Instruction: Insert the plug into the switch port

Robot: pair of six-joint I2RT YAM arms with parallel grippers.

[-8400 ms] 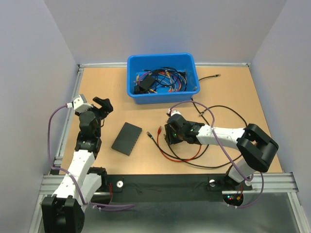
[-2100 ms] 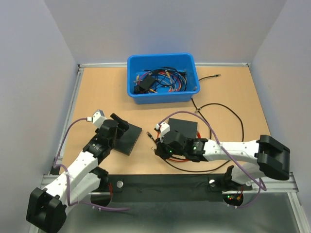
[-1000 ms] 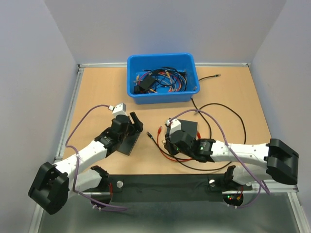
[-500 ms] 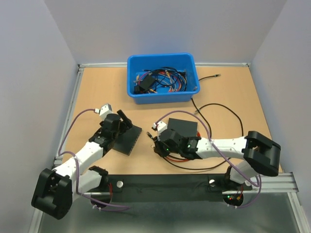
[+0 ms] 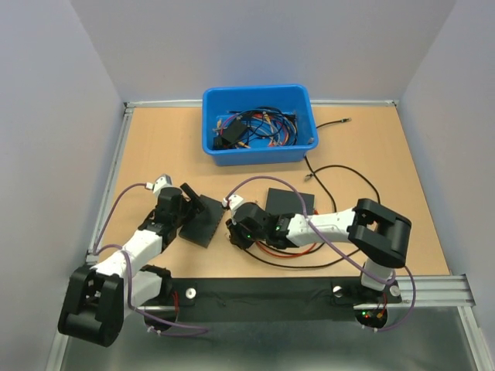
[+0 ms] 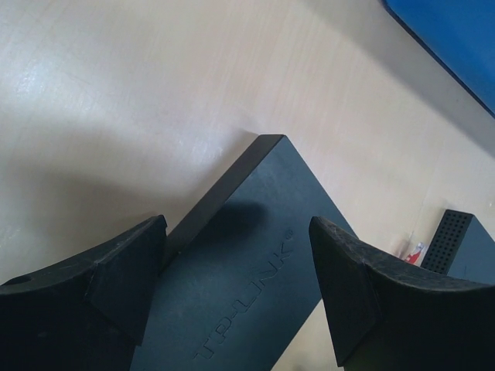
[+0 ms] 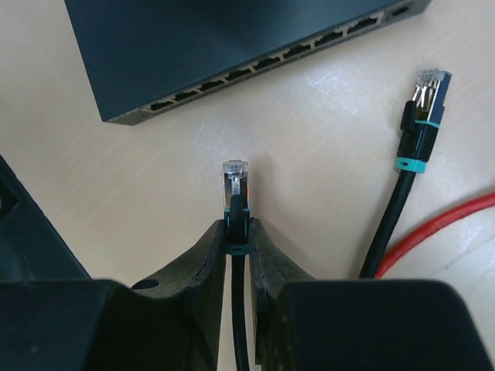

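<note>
The black TP-LINK switch (image 5: pixel 199 224) lies flat on the table, its row of ports (image 7: pixel 271 58) facing my right gripper. My left gripper (image 6: pixel 236 239) is open, one finger on each side of the switch (image 6: pixel 255 286) near its corner. My right gripper (image 7: pixel 240 232) is shut on a clear-tipped connector (image 7: pixel 236 182) with a dark boot, a teal band and a thin black cable. The connector points at the port row, a short gap away. The plug is in view; a stretch of red cable (image 7: pixel 448 224) shows.
A second black-cable connector (image 7: pixel 424 100) lies loose to the right of the held one. Another black box (image 5: pixel 290 202) sits behind the right arm. A blue bin (image 5: pixel 259 124) full of cables stands at the back. Black and red cables loop around (image 5: pixel 348 174).
My right gripper has moved left, bringing the held connector close to the switch's port side. My left gripper has shifted over the switch's left part and closed a little.
</note>
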